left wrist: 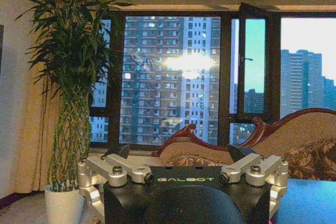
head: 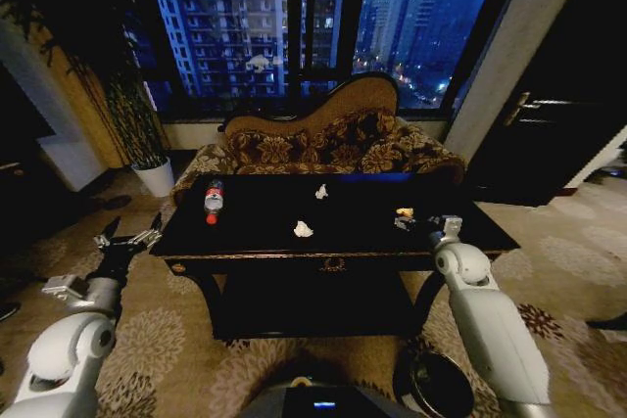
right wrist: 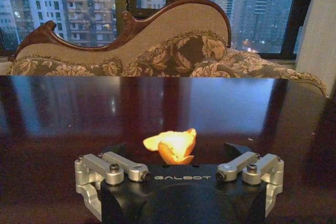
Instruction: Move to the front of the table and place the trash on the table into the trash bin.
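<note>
The long black wooden desk with gold trim (head: 333,242) carries a small clear plastic bottle with red label (head: 213,200) near its left end and two white crumpled paper wads (head: 303,229) towards its middle. The right hand (head: 407,219) hovers over the desk's right part, fingers spread wide around a pale crumpled scrap (right wrist: 171,146). The left hand (head: 127,234) hangs spread wide beside the desk's left end. The small black cylindrical bin (head: 438,386) stands on the carpet before the desk's right leg.
</note>
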